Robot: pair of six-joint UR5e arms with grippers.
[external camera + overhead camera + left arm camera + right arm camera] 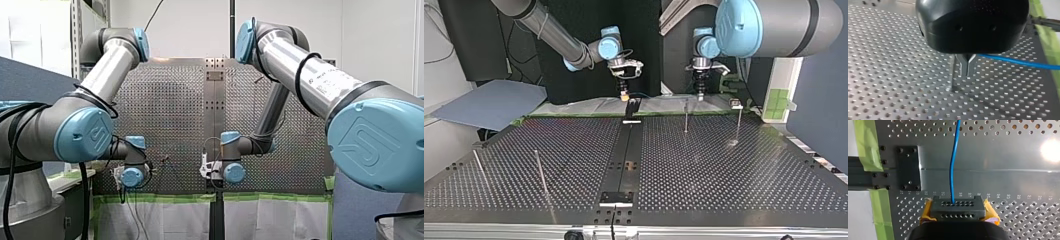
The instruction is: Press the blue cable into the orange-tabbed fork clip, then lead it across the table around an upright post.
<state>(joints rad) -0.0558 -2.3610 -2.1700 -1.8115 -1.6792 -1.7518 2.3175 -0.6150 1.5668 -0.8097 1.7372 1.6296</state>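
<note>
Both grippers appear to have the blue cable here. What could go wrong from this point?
1. In the left wrist view, my left gripper sits close beside an upright post; a sideways move might knock or snag it.
2. The blue cable leaves my left gripper and my right gripper nearly straight, with little slack visible; if the arms pull apart, it could slip from a grip.
</note>
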